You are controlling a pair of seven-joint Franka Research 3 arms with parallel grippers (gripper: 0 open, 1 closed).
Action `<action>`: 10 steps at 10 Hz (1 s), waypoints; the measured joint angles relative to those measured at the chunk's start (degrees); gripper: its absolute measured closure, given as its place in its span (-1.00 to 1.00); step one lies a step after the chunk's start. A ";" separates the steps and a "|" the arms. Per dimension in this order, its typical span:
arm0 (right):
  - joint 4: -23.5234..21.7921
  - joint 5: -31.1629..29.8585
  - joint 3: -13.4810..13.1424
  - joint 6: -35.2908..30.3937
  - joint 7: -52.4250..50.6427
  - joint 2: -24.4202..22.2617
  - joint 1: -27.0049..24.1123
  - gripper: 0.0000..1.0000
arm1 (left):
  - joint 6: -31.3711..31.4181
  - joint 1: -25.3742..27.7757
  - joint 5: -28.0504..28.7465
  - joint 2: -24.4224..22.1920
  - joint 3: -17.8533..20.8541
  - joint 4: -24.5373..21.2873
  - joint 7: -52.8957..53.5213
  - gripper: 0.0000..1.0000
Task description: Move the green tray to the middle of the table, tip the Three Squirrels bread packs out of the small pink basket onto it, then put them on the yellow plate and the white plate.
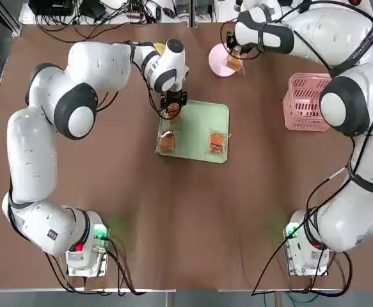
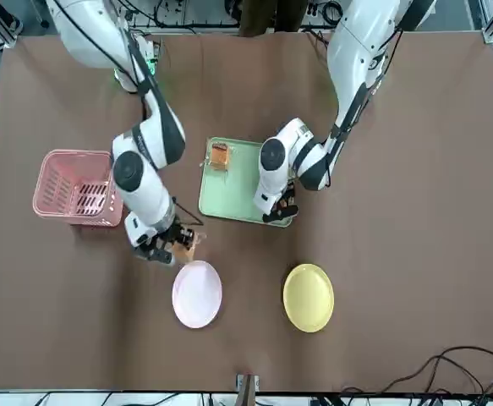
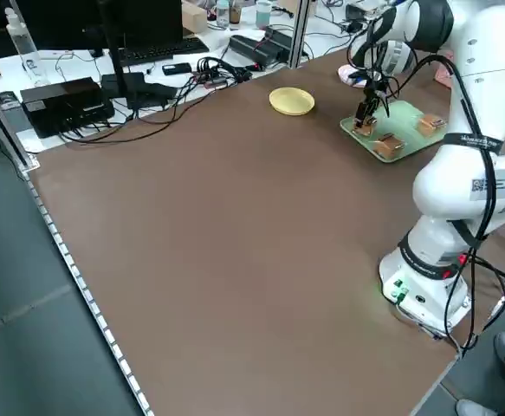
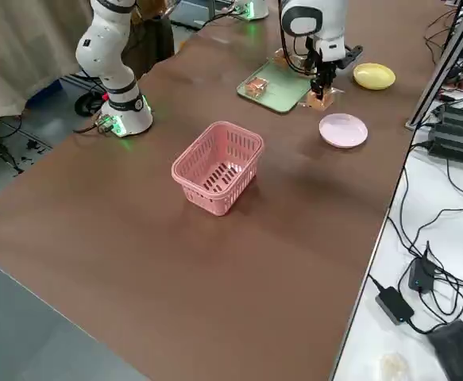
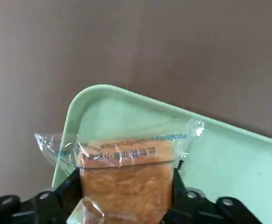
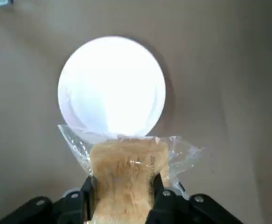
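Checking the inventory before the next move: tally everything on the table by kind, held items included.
Bread packs: 4. Two lie loose on the tray, one sits between the left gripper's fingers at the tray's corner, one is in the right gripper near the white plate.
Plates: 2, white, yellow.
Tray: 1.
Basket: 1.
Total: 8

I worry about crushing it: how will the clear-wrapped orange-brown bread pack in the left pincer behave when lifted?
The clear-wrapped orange-brown bread pack is probably soft and light: the left pincer brackets spongy crumb. Its crinkled film ends stick out loosely, so they will likely flop. The glossy wrap may slip on the pale green tray.
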 joint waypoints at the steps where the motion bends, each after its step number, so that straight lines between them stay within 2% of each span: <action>1: 2.70 0.00 0.02 -0.42 -1.06 2.13 -0.34 0.02 | 0.00 0.04 0.00 -0.10 -0.01 0.14 0.02 -0.38; 2: 6.05 0.00 0.09 -0.40 -2.26 4.98 -0.36 0.02 | 0.00 0.18 0.02 -0.14 0.02 0.31 0.07 -0.39; 4: 15.78 0.00 0.17 -0.30 -4.06 12.70 -0.41 0.04 | -0.05 0.54 0.54 -0.98 0.20 0.67 0.24 -0.40; 5: 20.06 0.00 0.22 -0.29 -4.31 16.31 -0.43 0.15 | -0.38 0.72 0.84 -2.11 0.21 0.77 0.79 -0.40; 7: 24.67 0.00 0.38 -0.24 -4.44 20.61 -0.43 0.15 | -2.57 0.99 0.97 -5.58 0.26 1.03 5.16 -0.40; 10: 27.49 0.00 0.39 0.22 -4.61 24.02 -0.56 0.21 | -3.44 4.36 1.08 -9.15 0.57 2.54 15.33 -0.40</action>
